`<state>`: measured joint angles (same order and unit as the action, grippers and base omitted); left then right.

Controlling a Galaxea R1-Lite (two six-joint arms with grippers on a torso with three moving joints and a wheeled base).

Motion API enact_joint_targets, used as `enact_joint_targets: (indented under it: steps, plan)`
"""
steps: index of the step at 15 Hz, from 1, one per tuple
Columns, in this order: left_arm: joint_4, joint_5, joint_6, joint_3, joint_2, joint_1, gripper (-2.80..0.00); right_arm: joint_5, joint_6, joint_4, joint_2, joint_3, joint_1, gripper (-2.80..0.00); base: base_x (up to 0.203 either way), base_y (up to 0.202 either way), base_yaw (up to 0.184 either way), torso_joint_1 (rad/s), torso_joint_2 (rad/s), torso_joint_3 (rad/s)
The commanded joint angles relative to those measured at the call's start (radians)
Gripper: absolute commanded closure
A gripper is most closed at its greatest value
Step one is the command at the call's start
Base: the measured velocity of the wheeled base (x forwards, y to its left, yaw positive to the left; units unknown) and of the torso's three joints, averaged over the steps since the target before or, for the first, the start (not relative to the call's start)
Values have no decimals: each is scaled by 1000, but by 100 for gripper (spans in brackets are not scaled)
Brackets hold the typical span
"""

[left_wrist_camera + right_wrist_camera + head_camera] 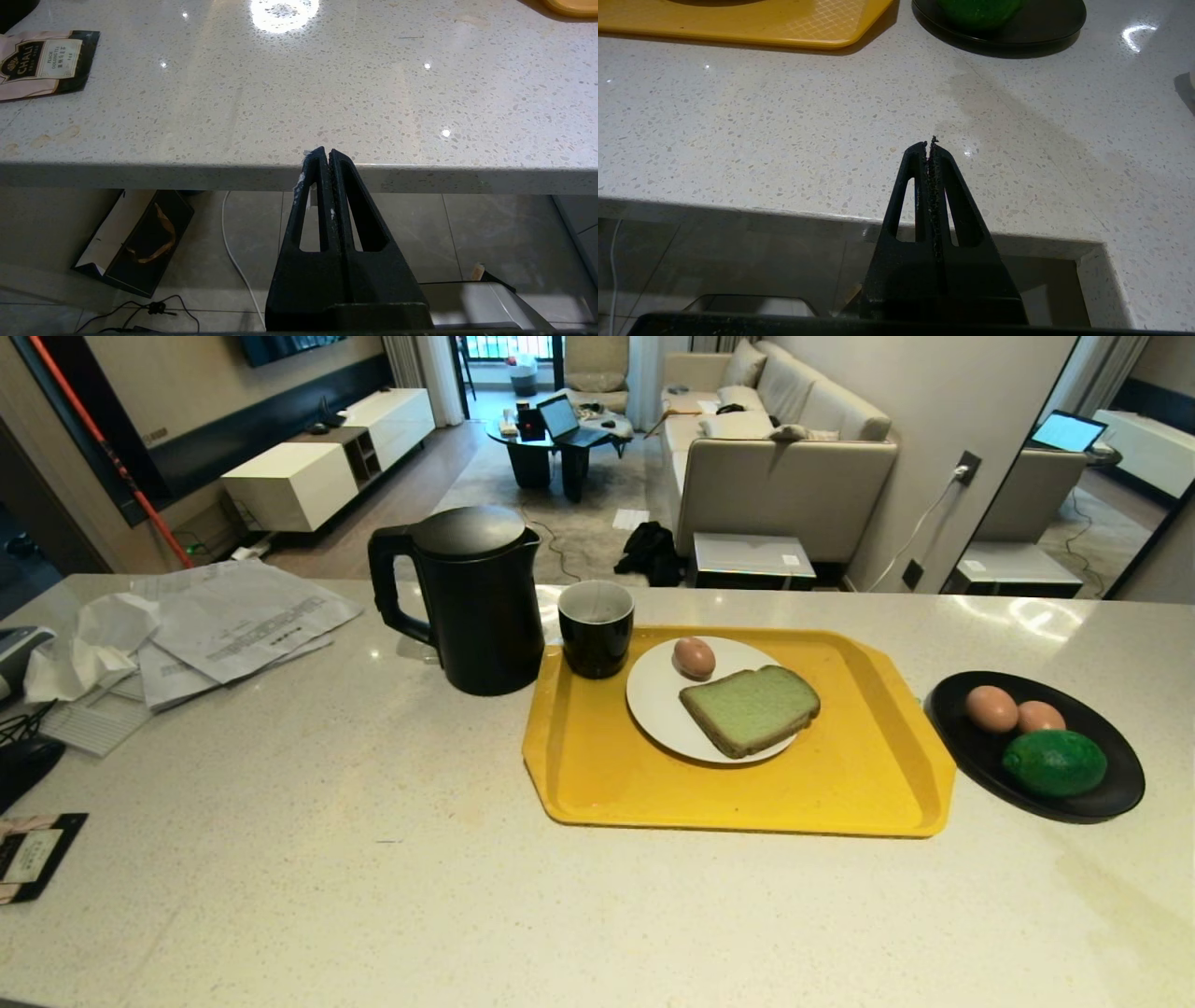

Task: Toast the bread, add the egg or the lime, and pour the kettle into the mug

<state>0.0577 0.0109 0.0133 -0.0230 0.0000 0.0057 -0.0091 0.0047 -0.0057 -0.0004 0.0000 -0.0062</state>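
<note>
I'm seeing my left gripper (329, 153) showing matte black, tapered fingers with long slots. My right gripper (929, 145) is looking identical, its pads crumbling.

The lower half of the table (373, 896) lies bare. Across the middle stand the kettle (476, 602), the mug (596, 627) just beside it, the yellow tray (840, 784), the black dish (1120, 793); papers (233, 625) crowd the upper left.

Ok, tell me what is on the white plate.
On the white plate, which sits on the yellow tray, lie a green-crumbed bread slice and one egg. Whatever is under the bread is hidden.
</note>
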Motion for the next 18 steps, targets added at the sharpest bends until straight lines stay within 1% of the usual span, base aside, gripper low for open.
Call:
enact_joint_targets:
  steps: [1, 9, 13, 18]
  plan:
    - [1, 0, -1, 0, -2, 0, 0, 0, 0, 0, 0, 0, 0, 0, 0, 0, 0, 0, 0, 0]
    - [1, 0, -1, 0, 0, 0, 0, 0, 0, 0, 0, 1, 0, 0, 0, 0, 0, 0, 0, 0]
    - [1, 0, -1, 0, -2, 0, 0, 0, 0, 0, 0, 0, 0, 0, 0, 0, 0, 208, -358, -155]
    - [1, 0, -1, 0, -2, 0, 0, 0, 0, 0, 0, 1, 0, 0, 0, 0, 0, 26, -45, -20]
